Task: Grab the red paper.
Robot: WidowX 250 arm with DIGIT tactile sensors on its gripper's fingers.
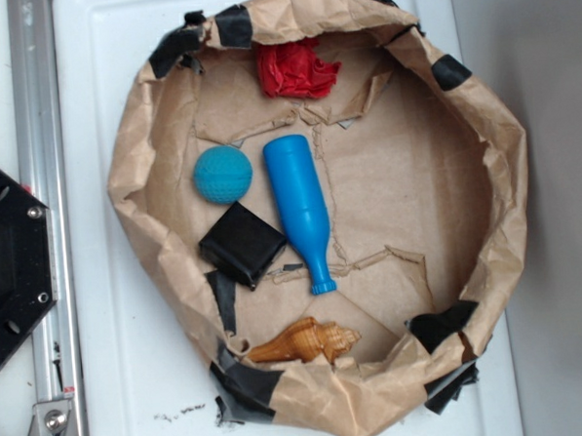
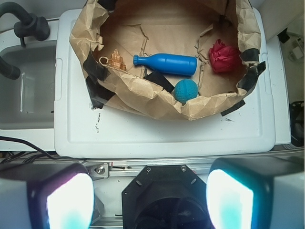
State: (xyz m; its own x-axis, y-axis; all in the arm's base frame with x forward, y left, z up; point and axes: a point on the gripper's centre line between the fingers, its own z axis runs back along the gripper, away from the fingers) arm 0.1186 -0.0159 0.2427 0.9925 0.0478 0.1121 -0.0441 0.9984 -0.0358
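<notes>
Against the right-hand wall of the brown paper-lined round basket (image 1: 484,169), as the wrist camera sees it, sits the bright red crumpled wad of tissue paper (image 2: 224,55), tucked right under the crinkled rim on the right-hand side. And the pincer (image 2: 150,200) is nowhere near it: it hangs back over the black robot base, well apart from the basket, with the bare front strip of the white desk (image 2: 167,133) between them. Its two pale, glowing fingers (image 2: 70,202) frame the bottom of the wrist view, spread wide with nothing between them, so it's released and empty. From here the red paper lies ahead and off to the right of the pincer's centre line, beyond the near basket wall. In the overhead view the same red wad (image 1: 296,67) is at the top of the basket, touching the paper wall, with a black tape patch (image 1: 233,26) just beside it on the rim. The teal textured ball (image 2: 185,90) lies nearer the pincer, just inside the near wall, and the blue plastic bottle (image 2: 166,64) lies lengthwise across the middle, both to the left of the line to the wad. The wad is lumpy with no clear long axis, so I'd judge finger orientation matters little; what counts is clearing the rim and dropping in close to that wall.
</notes>
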